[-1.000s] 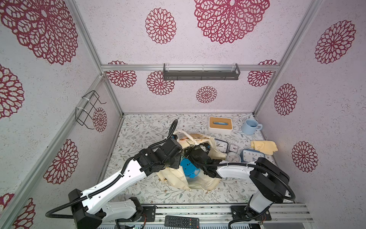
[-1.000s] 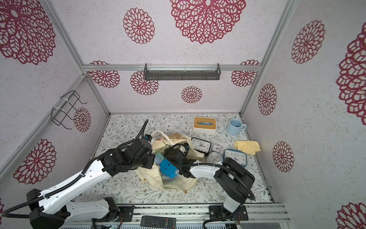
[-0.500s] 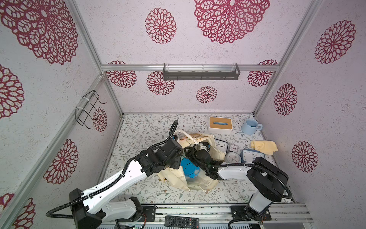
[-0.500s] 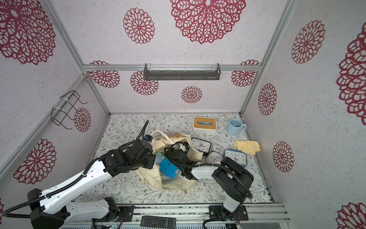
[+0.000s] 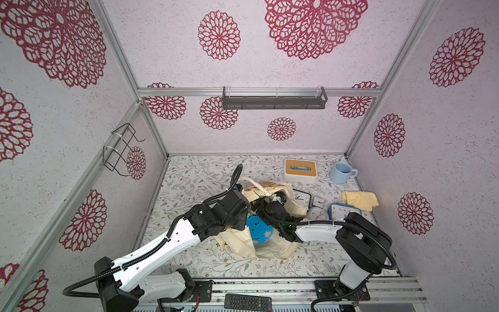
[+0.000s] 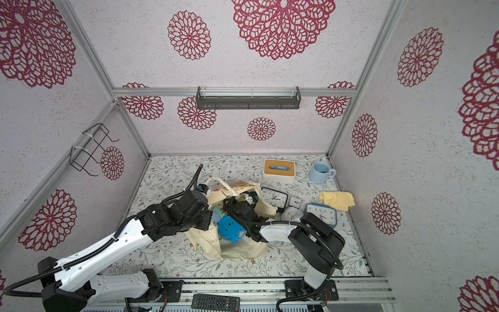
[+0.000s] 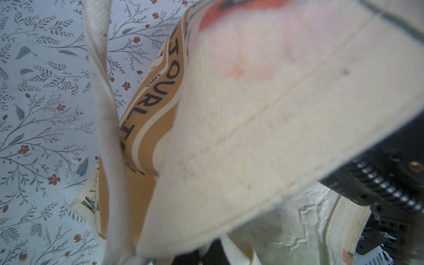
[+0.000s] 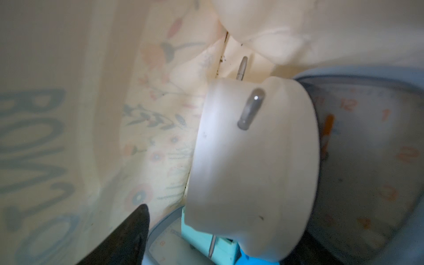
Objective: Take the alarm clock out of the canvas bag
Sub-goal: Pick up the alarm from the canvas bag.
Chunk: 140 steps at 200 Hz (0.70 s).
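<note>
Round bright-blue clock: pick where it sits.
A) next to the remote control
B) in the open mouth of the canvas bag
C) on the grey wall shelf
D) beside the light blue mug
B: in both top views the round bright-blue clock shows inside the open mouth of the canvas bag, with cream cloth around it.

The canvas bag (image 5: 236, 241) (image 6: 205, 243) is a cream-white cloth tote. It lies slumped and crumpled near the middle of the table (image 5: 189, 189), with its mouth open upward. On its outside is a tan panel with dark lettering (close and partly blurred in the left wrist view (image 7: 252, 137)). In the mouth sits a round blue alarm clock (image 5: 258, 229) (image 6: 228, 229), back side up, it seems. The right wrist view shows a pale clock face (image 8: 367, 160) with orange numerals inside the bag, perhaps of this clock.
</note>
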### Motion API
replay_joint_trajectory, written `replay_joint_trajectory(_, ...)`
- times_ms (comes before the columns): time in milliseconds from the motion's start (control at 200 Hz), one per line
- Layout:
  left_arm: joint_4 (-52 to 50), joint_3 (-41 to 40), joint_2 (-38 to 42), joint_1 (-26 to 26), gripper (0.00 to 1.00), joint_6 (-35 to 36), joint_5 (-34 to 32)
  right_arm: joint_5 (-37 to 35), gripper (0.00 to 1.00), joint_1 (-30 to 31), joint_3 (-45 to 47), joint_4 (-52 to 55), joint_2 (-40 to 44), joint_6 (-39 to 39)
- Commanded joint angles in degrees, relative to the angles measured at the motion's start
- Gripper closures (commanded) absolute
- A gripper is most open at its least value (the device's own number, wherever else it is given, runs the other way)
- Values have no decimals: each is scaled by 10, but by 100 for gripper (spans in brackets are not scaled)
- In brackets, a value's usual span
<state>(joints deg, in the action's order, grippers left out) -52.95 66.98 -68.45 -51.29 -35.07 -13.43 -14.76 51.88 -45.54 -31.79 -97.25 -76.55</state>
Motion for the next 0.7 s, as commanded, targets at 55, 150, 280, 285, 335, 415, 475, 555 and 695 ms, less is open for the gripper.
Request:
replay_joint_trajectory(55,37,-7,19,-9,100,9,1,-6,21,-18,-35,-11,-25,-5)
replay_joint_trajectory(150,37,-11,23,-9,100,11,-1,2,24,-24,-53,1,-43,-16)
replay_joint_trajectory(280,38,-12,24,-9,100,11,-2,8,34,-31,-64,5,-66,-34)
replay_joint_trajectory(285,37,-12,25,-10,100,11,-2,8,34,-31,-64,5,-66,-34)
replay_joint_trajectory(335,38,-12,26,-9,100,10,-3,14,37,-33,-66,6,-72,-41)
replay_joint_trajectory(415,37,-12,28,-9,100,10,-8,24,45,-36,-70,5,-76,-39)
replay_joint_trajectory(475,36,-12,30,-8,100,8,-14,30,50,-36,-73,9,-73,-32)
replay_joint_trajectory(555,32,-12,32,-3,100,3,-23,37,54,-36,-75,22,-64,-22)
replay_joint_trajectory(695,10,-8,35,15,100,-13,-50,55,59,-33,-79,51,-28,20)
